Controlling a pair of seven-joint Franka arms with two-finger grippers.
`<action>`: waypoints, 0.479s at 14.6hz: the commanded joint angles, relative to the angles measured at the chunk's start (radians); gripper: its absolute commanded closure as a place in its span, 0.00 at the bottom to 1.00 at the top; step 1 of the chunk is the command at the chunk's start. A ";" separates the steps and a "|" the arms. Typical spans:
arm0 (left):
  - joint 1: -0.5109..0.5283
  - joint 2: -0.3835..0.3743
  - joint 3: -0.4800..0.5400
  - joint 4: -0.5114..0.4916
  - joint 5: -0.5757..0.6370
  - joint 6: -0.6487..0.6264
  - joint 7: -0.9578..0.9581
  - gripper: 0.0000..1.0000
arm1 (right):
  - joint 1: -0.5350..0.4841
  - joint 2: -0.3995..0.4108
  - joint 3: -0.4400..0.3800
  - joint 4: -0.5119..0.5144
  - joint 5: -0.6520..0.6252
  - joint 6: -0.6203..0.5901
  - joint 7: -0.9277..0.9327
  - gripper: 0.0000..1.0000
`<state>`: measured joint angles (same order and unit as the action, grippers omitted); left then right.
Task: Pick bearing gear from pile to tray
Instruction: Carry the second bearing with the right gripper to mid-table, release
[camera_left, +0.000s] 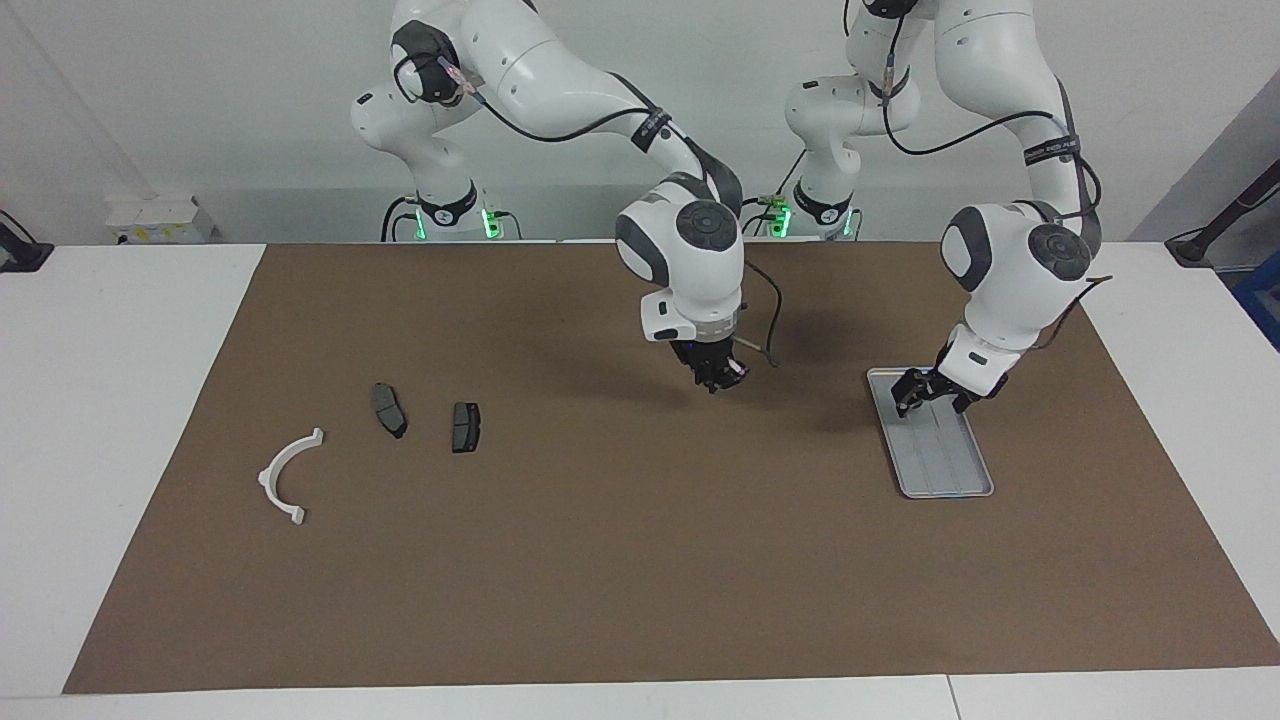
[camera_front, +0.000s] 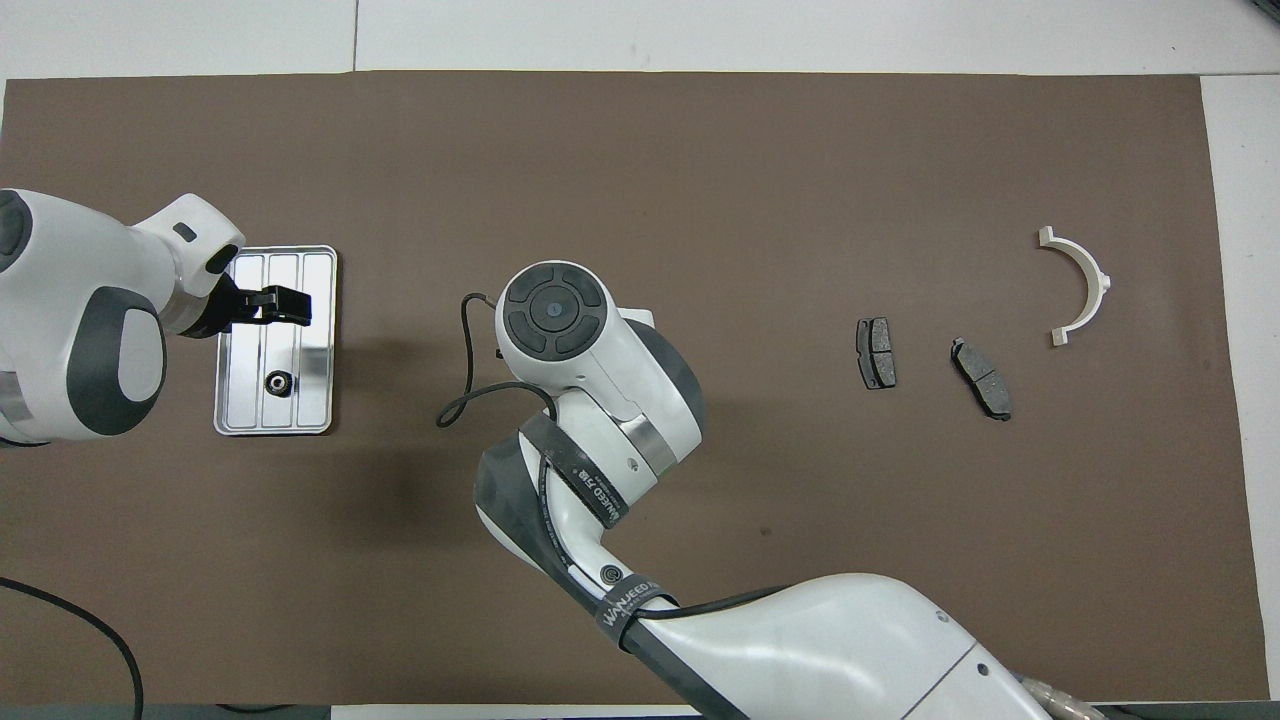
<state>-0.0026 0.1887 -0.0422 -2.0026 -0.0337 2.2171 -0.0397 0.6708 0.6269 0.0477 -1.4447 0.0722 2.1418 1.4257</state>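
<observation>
The pile lies toward the right arm's end of the table: a white curved half-ring and two dark grey brake pads. The silver tray lies toward the left arm's end. A small black round piece sits in it, toward its end nearer the robots. My left gripper is open and low over the tray. My right gripper hangs over the middle of the mat. In the overhead view its own wrist hides it.
A brown mat covers most of the white table. A black cable loops off the right arm's wrist. A white box stands at the table's edge near the right arm's base.
</observation>
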 joint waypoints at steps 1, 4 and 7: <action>-0.028 -0.012 0.010 -0.002 -0.012 0.006 -0.089 0.00 | -0.011 0.031 0.000 -0.011 -0.026 0.073 0.015 1.00; -0.056 -0.014 0.010 -0.007 -0.014 0.004 -0.141 0.00 | -0.007 0.048 0.000 -0.074 -0.035 0.194 0.015 1.00; -0.057 -0.014 0.010 -0.007 -0.014 0.004 -0.161 0.00 | -0.011 0.048 -0.002 -0.065 -0.046 0.147 0.015 1.00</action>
<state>-0.0496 0.1886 -0.0433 -2.0019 -0.0347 2.2175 -0.1859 0.6691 0.6741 0.0418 -1.4862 0.0517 2.2885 1.4257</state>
